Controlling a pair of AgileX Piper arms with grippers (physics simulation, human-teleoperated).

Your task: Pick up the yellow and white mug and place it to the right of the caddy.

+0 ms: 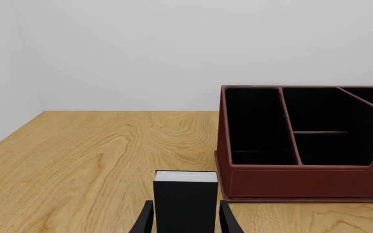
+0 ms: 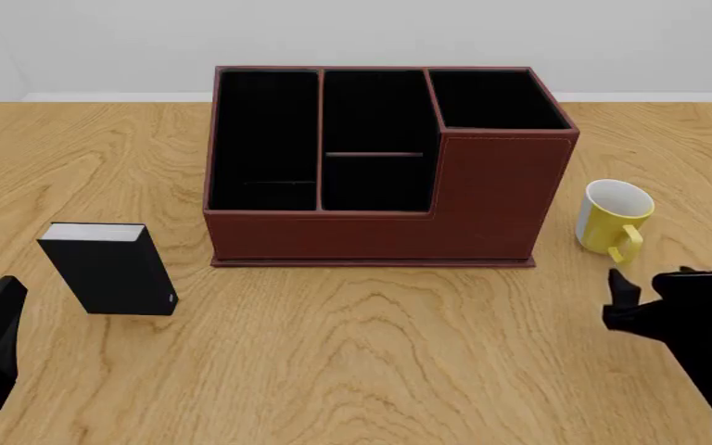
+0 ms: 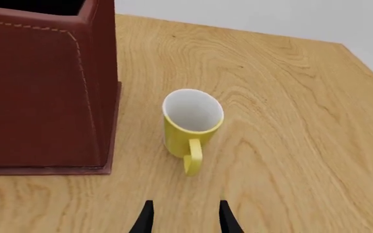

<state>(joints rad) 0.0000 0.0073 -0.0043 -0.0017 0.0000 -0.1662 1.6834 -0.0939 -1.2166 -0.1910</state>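
Two fingertips of the left gripper (image 1: 185, 224) frame a black block (image 1: 185, 199) in the left wrist view, jaws open, caddy (image 1: 303, 145) beyond. Front view: yellow and white mug (image 2: 614, 219) stands upright just right of the caddy, handle toward the right gripper (image 2: 619, 298). Right wrist view: jaws open, empty, near the mug.

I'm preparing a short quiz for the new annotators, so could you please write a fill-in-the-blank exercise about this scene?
1. The yellow and white mug stands upright on the table to the ____ of the caddy.
2. The mug's handle is coloured ____.
3. The black block stands in front of the ____ gripper.
4. The right gripper holds ____.

Missing words: right; yellow; left; nothing
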